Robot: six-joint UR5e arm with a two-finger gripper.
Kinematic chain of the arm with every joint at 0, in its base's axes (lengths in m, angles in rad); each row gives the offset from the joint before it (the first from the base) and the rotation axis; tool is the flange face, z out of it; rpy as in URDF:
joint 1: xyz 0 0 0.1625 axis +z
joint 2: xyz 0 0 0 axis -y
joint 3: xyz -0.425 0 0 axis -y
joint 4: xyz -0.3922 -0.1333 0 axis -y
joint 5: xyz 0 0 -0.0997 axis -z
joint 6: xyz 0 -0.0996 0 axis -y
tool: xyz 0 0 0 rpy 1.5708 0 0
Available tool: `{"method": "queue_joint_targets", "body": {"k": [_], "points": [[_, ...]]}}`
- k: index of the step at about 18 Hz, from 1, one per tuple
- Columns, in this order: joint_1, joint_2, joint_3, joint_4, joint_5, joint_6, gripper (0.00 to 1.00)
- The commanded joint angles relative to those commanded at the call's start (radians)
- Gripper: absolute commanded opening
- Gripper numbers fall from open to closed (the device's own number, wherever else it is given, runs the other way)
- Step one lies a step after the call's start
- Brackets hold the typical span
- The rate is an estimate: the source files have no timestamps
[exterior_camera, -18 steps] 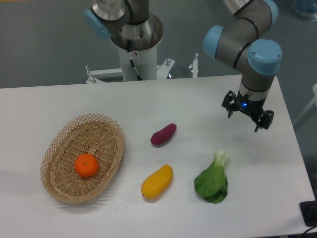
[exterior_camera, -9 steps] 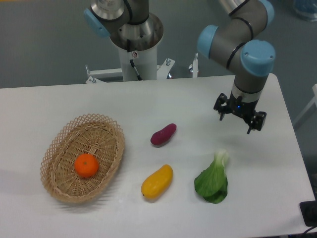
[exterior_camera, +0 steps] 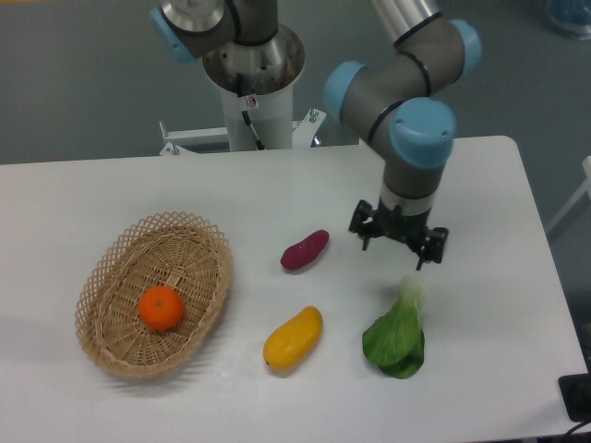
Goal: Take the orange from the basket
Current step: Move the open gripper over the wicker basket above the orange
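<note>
The orange (exterior_camera: 161, 307), small, round and bright orange, lies in the middle of the oval wicker basket (exterior_camera: 115, 258) at the left of the white table. My gripper (exterior_camera: 397, 245) hangs open and empty above the table right of centre, far to the right of the basket. It is just above the top of the green leafy vegetable.
A purple sweet potato (exterior_camera: 305, 249) lies left of the gripper. A yellow mango-like fruit (exterior_camera: 293, 338) lies below it. A green bok choy (exterior_camera: 397, 335) lies under the gripper. The robot base (exterior_camera: 251, 74) stands at the table's far edge.
The arm has swung left across the table, from near the right edge to right of centre. The gripper stays open. The orange and basket have not moved.
</note>
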Motion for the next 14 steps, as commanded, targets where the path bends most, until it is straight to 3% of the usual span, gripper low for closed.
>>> {"method": "queue_joint_targets", "body": {"k": [6, 14], "points": [[-0.139, 0.006, -0.002, -0.002, -0.002, -0.161, 1.0], [-0.305, -0.002, -0.012, 0.002, -0.064, -0.253, 1.0]]}}
